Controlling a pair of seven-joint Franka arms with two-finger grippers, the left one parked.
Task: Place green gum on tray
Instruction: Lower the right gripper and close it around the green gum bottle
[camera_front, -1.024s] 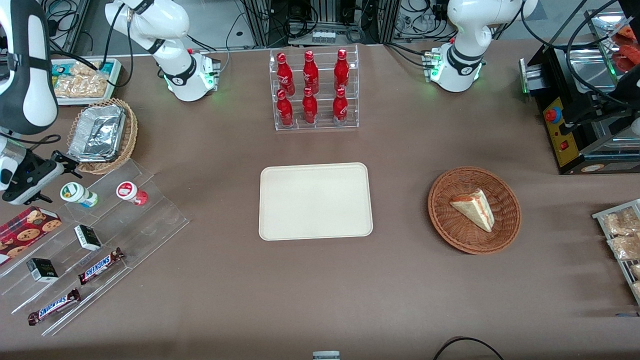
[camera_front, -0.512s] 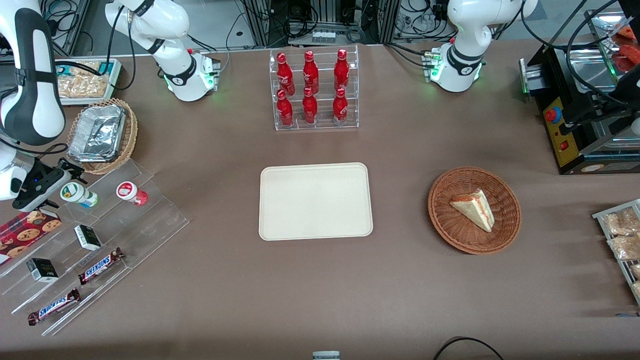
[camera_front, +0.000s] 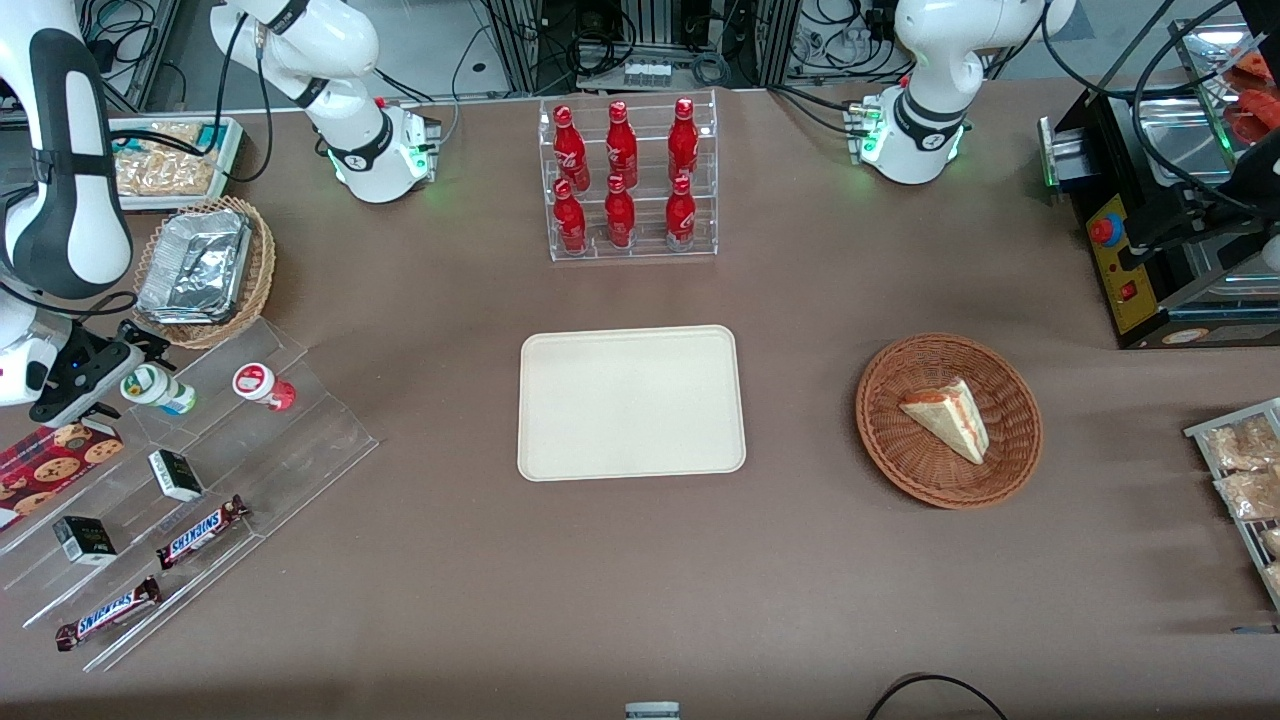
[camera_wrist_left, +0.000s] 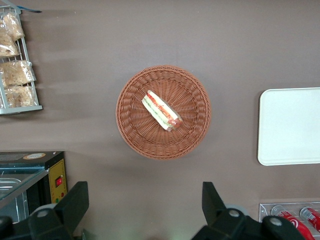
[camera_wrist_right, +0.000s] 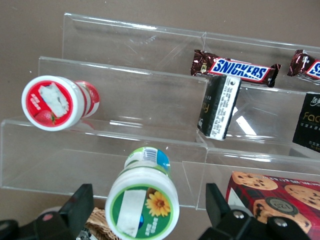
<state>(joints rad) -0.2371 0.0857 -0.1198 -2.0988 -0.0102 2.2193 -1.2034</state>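
Observation:
The green gum (camera_front: 160, 390) lies on its side on the top step of a clear stepped rack (camera_front: 310, 430), toward the working arm's end of the table. In the right wrist view its green-and-white lid (camera_wrist_right: 142, 204) faces the camera. My gripper (camera_front: 118, 374) is open, with one finger on each side of the lid and a gap to each. The fingers (camera_wrist_right: 79, 206) do not touch the bottle. The cream tray (camera_front: 630, 402) lies bare at the table's middle and also shows in the left wrist view (camera_wrist_left: 290, 125).
A red-lidded bottle (camera_wrist_right: 52, 102) lies beside the gum on the next step down. Black boxes (camera_wrist_right: 219, 106) and Snickers bars (camera_wrist_right: 235, 70) lie on the lower steps and a cookie box (camera_wrist_right: 272, 192) on the top step. A wicker basket with a foil tray (camera_front: 200, 265), a cola rack (camera_front: 625, 180) and a sandwich basket (camera_front: 948, 420) stand around.
My gripper has moved in toward the green gum; its fingers now stand on both sides of the lid. The gum and the tray have not moved.

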